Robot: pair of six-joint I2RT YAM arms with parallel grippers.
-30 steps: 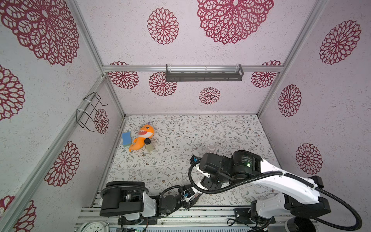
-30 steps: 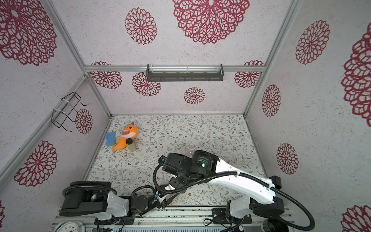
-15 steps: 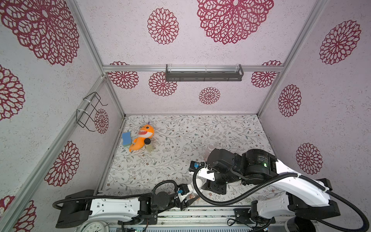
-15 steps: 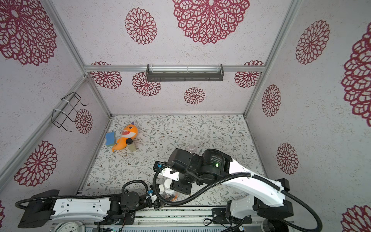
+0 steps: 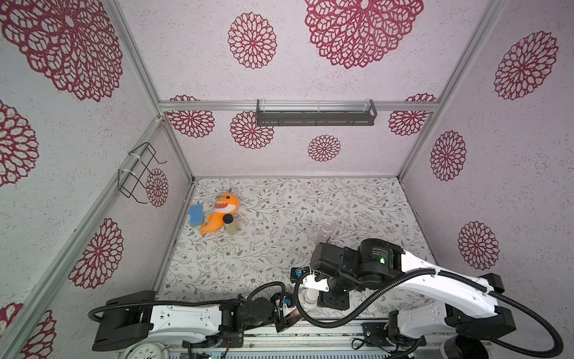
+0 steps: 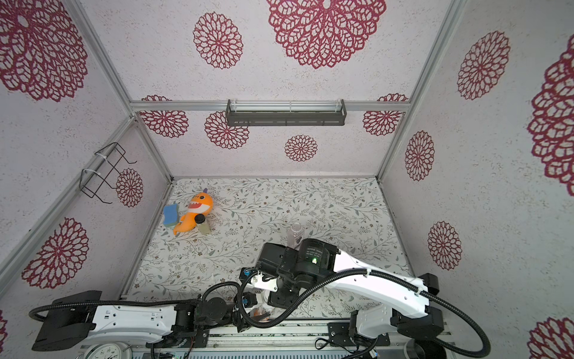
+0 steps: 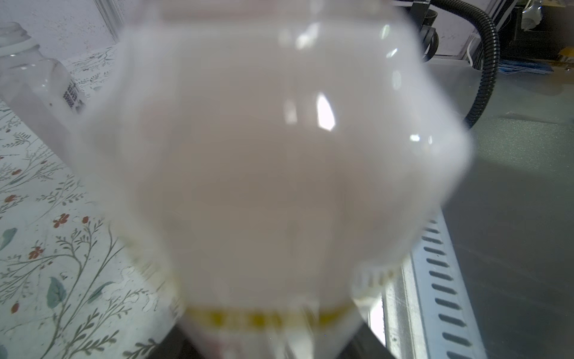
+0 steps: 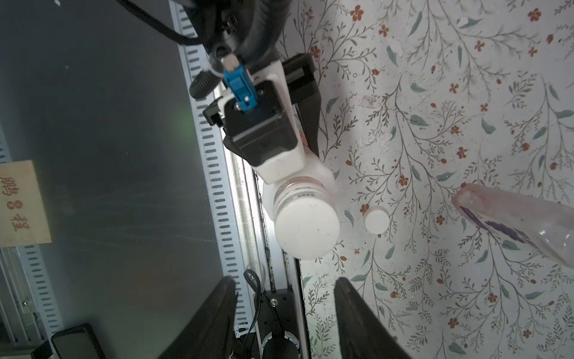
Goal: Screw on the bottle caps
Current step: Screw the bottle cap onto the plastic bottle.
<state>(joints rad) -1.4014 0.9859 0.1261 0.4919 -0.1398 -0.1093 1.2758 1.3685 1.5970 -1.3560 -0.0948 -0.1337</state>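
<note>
While the left claw (image 5: 287, 315) is clenched on the bottle with the orange label (image 8: 298, 194) and holds it roughly upright at the near edge of the tabletop (image 8: 435, 93), the right claw (image 8: 284, 281) hangs directly above it with the jaws released and nothing between them. One white cap (image 8: 306, 231) sits on the neck of this bottle, but some thread rings show under its rim. I judge therefore that the step in hand is the tightening of this first cap, and that it is perhaps not fully down. For the next move the right claw should come down centred around the cap, close on its side and turn it, while the left claw prevents the bottle from turning. If the grip is off centre, the cap can tilt and cross the thread. The second cap (image 8: 376, 220) lies flat on the tabletop, just beside the held bottle, between it and the purple bottle (image 5: 326, 231). This purple bottle stands alone with its mouth open, so it waits for its cap. Both bottles are of clear plastic and look empty, though the held one is too blurred in the left wrist view to be sure. By the left wall a small jar (image 5: 229, 224) with a black lid is closed. What is inside it I cannot tell.
</note>
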